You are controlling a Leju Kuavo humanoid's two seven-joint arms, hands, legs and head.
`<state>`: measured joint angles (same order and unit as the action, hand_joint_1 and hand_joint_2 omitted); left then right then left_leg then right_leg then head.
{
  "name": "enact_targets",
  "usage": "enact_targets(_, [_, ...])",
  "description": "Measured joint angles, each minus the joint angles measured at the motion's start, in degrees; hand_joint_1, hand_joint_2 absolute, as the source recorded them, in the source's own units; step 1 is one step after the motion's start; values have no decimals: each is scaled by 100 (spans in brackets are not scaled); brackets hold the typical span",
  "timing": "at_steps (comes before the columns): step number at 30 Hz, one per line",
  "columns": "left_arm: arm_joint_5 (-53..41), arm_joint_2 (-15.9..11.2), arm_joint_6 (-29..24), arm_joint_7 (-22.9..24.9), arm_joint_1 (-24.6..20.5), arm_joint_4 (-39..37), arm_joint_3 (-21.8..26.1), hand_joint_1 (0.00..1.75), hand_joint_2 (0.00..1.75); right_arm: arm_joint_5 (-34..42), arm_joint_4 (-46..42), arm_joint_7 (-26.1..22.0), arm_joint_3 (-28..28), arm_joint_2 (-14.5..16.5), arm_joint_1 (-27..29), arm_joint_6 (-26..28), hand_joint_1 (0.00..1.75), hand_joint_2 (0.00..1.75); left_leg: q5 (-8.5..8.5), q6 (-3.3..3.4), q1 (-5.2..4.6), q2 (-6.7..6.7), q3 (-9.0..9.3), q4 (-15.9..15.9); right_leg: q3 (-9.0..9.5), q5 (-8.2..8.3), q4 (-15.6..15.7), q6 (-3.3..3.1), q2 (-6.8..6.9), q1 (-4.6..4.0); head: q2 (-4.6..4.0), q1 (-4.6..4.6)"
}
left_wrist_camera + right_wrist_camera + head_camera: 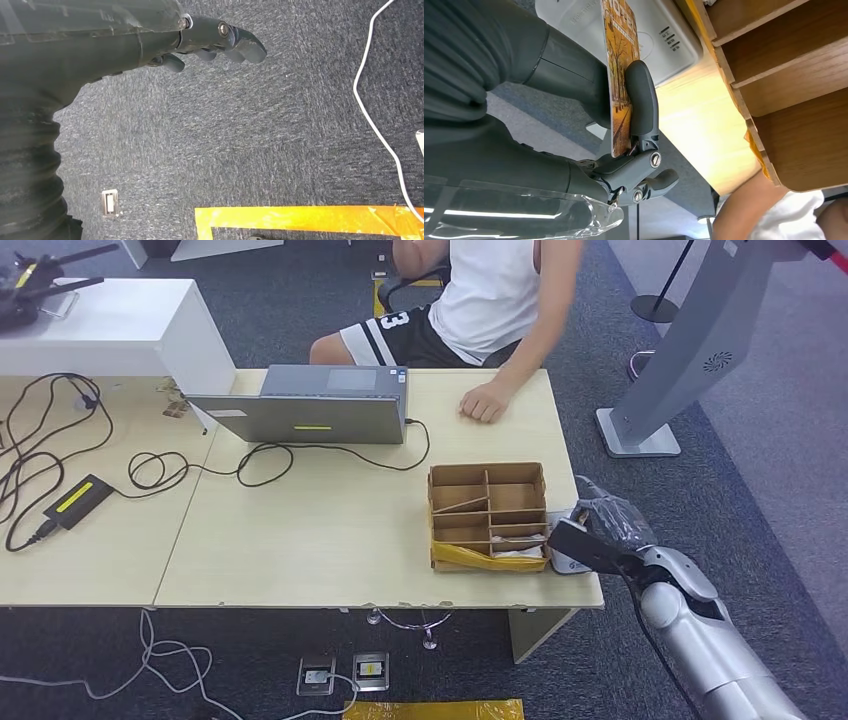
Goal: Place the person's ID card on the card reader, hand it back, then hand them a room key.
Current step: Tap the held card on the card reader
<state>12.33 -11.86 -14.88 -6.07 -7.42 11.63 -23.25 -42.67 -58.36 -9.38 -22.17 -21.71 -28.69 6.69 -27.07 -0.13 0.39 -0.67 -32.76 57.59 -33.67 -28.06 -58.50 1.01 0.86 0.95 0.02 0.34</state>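
Observation:
My right hand (603, 525) hovers at the table's right edge, beside the cardboard divider box (488, 515). It pinches a card printed with orange autumn trees (620, 75) between the thumb (642, 100) and the fingers behind it. The card stands on edge just above the white card reader (659, 40), which sits on the table corner (562, 562); I cannot tell if they touch. The person's hand (485, 400) rests on the far side of the table. My left hand (220, 42) hangs over the carpet, fingers loosely extended and holding nothing.
A grey laptop (320, 405) stands at the back of the wooden table (330, 530), with black cables and a power brick (78, 500) to the left. A grey stand base (640, 435) sits on the floor at the right. Orange tape (300, 220) marks the carpet.

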Motion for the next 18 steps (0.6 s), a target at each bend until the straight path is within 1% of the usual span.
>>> enact_targets(5, [7, -12, 0, -9, 1, 0, -1, 0, 175, -11, 30, 25, 66, 2, 43, 65, 175, 175, 0, 0, 0, 0, 0, 0, 0, 0, 0, 0, 0, 0, 0, 0])
enact_targets(18, [52, 18, -61, -9, 1, 0, -1, 0, 175, -74, 505, -234, 195, 3, 9, 233, 175, 175, 0, 0, 0, 0, 0, 0, 0, 0, 0, 0, -1, 0, -1, 1])
